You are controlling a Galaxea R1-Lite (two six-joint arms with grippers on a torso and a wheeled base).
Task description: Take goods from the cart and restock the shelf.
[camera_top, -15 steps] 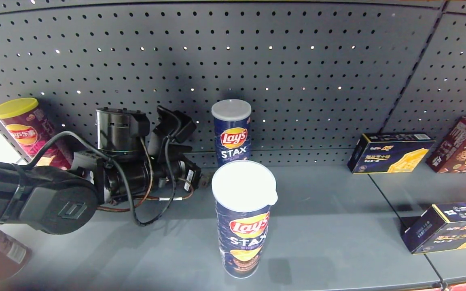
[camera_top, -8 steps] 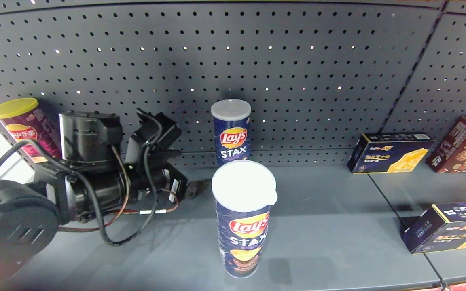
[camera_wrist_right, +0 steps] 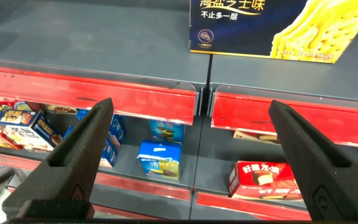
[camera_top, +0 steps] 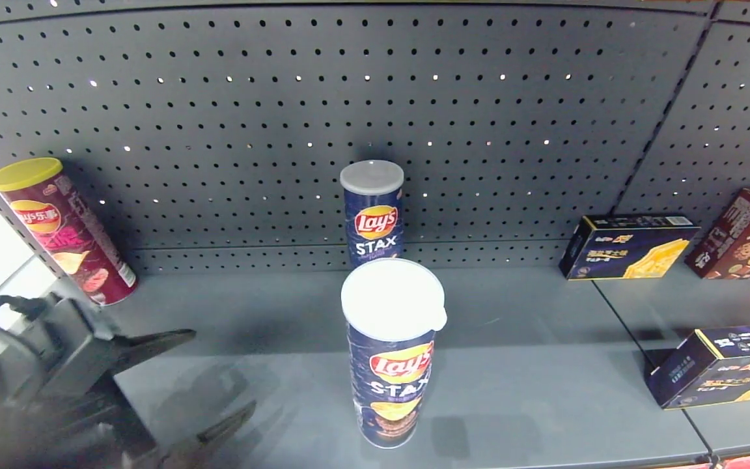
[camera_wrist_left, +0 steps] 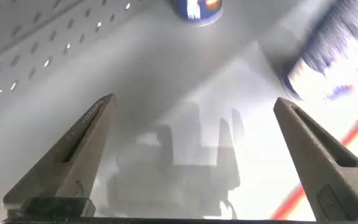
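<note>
Two blue chip cans stand upright on the grey shelf (camera_top: 544, 371), one near the front (camera_top: 391, 365) and one against the pegboard (camera_top: 372, 212). A maroon can with a yellow lid (camera_top: 62, 228) leans at the back left. My left gripper (camera_top: 209, 378) is low at the shelf's front left, open and empty, well left of the front can. In the left wrist view the left gripper (camera_wrist_left: 192, 99) stands wide open over bare shelf, with the back can (camera_wrist_left: 194, 9) and the front can (camera_wrist_left: 331, 62) beyond it. My right gripper (camera_wrist_right: 190, 104) is open and empty before the shelf's red front strip (camera_wrist_right: 92, 90).
On the right part of the shelf lie a dark blue biscuit box (camera_top: 629, 246), a brown box (camera_top: 739, 234) and another blue box (camera_top: 720, 365). The perforated back panel (camera_top: 349, 98) closes the rear. Lower shelves hold small boxes (camera_wrist_right: 160, 158).
My left arm has drawn back from beside the back can toward the front left corner. The maroon can it hid now shows in full. The cans stay put.
</note>
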